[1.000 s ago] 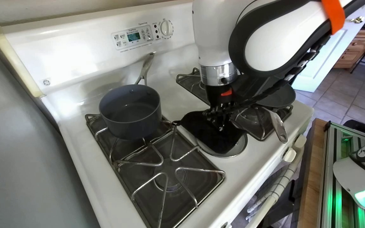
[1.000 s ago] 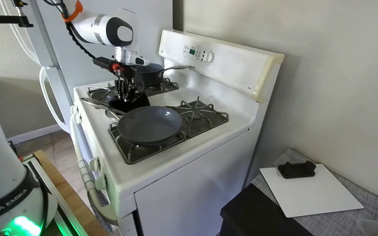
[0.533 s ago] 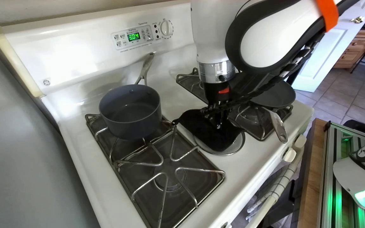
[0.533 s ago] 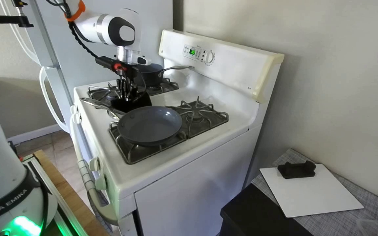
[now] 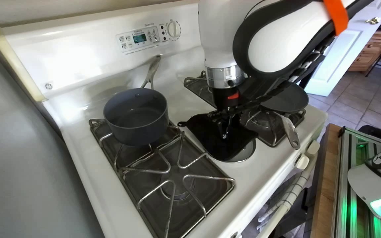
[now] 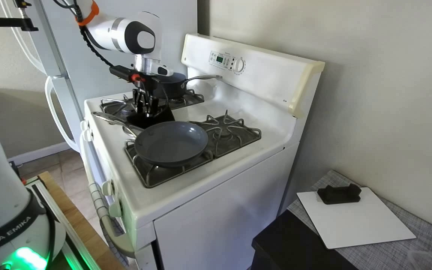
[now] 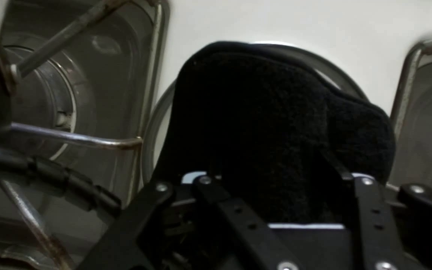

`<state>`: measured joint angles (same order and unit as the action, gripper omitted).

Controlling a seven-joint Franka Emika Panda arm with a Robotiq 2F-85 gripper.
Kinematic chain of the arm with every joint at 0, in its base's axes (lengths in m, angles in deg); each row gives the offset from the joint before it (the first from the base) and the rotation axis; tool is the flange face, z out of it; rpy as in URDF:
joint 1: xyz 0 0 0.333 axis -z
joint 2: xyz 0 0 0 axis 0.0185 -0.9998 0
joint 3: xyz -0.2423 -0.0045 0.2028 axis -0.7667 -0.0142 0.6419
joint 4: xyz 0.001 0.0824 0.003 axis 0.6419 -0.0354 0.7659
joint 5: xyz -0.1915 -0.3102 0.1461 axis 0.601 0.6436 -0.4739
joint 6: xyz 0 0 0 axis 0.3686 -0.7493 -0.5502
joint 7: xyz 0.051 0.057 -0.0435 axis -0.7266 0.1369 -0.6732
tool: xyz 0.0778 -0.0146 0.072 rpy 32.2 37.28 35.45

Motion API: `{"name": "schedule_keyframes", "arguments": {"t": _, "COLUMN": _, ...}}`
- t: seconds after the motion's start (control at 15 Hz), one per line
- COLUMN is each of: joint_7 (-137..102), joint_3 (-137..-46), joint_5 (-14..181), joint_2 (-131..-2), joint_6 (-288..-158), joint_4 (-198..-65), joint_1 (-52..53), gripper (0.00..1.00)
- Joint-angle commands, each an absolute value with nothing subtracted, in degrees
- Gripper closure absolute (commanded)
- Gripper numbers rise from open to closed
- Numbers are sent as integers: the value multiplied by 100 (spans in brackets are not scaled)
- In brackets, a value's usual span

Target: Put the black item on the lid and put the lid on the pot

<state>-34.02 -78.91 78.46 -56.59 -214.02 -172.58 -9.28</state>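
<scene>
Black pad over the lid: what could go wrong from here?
1. The black pad hides the middle of the lid, so the open gripper would grip blind and might close on the pad alone, leaving the lid behind.
2. The pad sits lopsided, past the lid's edge in places; that overhang could get caught between lid and pot, probably leaving the lid tilted.

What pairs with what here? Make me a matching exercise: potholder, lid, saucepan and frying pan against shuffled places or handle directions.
1. black potholder
2. glass lid
3. saucepan
4. frying pan

A. handle toward the control panel
B. over the lid, hiding most of it
C. handle toward the front knobs
D. on the stovetop, between burner grates

1-B; 2-D; 3-A; 4-C
</scene>
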Motion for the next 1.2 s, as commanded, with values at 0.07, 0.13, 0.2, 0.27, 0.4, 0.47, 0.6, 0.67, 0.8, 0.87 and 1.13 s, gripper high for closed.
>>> {"name": "schedule_keyframes", "arguments": {"t": 0.07, "joint_7": -2818, "joint_3": -7895, "joint_5": 7349, "joint_2": -5800, "joint_6": -21508, "joint_4": -17258, "joint_1": -813, "gripper": 79}}
{"name": "schedule_keyframes", "arguments": {"t": 0.13, "joint_7": -2688, "joint_3": -7900, "joint_5": 7250, "joint_2": -5808, "joint_6": -21505, "joint_4": -17263, "joint_1": -781, "gripper": 89}}
{"name": "schedule_keyframes", "arguments": {"t": 0.2, "joint_7": -2553, "joint_3": -7908, "joint_5": 7123, "joint_2": -5809, "joint_6": -21516, "joint_4": -17265, "joint_1": -742, "gripper": 95}}
{"name": "schedule_keyframes", "arguments": {"t": 0.27, "joint_7": -2443, "joint_3": -7918, "joint_5": 7029, "joint_2": -5808, "joint_6": -21508, "joint_4": -17265, "joint_1": -710, "gripper": 99}}
{"name": "schedule_keyframes", "arguments": {"t": 0.4, "joint_7": -2291, "joint_3": -7941, "joint_5": 6854, "joint_2": -5824, "joint_6": -21538, "joint_4": -17265, "joint_1": -655, "gripper": 95}}
{"name": "schedule_keyframes", "arguments": {"t": 0.47, "joint_7": -2250, "joint_3": -7949, "joint_5": 6788, "joint_2": -5838, "joint_6": -21548, "joint_4": -17266, "joint_1": -631, "gripper": 96}}
{"name": "schedule_keyframes", "arguments": {"t": 0.6, "joint_7": -2131, "joint_3": -7965, "joint_5": 6647, "joint_2": -5856, "joint_6": -21568, "joint_4": -17270, "joint_1": -588, "gripper": 95}}
{"name": "schedule_keyframes", "arguments": {"t": 0.67, "joint_7": -2068, "joint_3": -7975, "joint_5": 6575, "joint_2": -5873, "joint_6": -21559, "joint_4": -17261, "joint_1": -566, "gripper": 95}}
{"name": "schedule_keyframes", "arguments": {"t": 0.8, "joint_7": -1966, "joint_3": -7997, "joint_5": 6444, "joint_2": -5883, "joint_6": -21524, "joint_4": -17248, "joint_1": -529, "gripper": 95}}
{"name": "schedule_keyframes", "arguments": {"t": 0.87, "joint_7": -1910, "joint_3": -8008, "joint_5": 6376, "joint_2": -5888, "joint_6": -21502, "joint_4": -17229, "joint_1": -504, "gripper": 95}}
{"name": "schedule_keyframes", "arguments": {"t": 1.13, "joint_7": -1464, "joint_3": -8059, "joint_5": 6030, "joint_2": -5912, "joint_6": -21403, "joint_4": -17136, "joint_1": -367, "gripper": 95}}
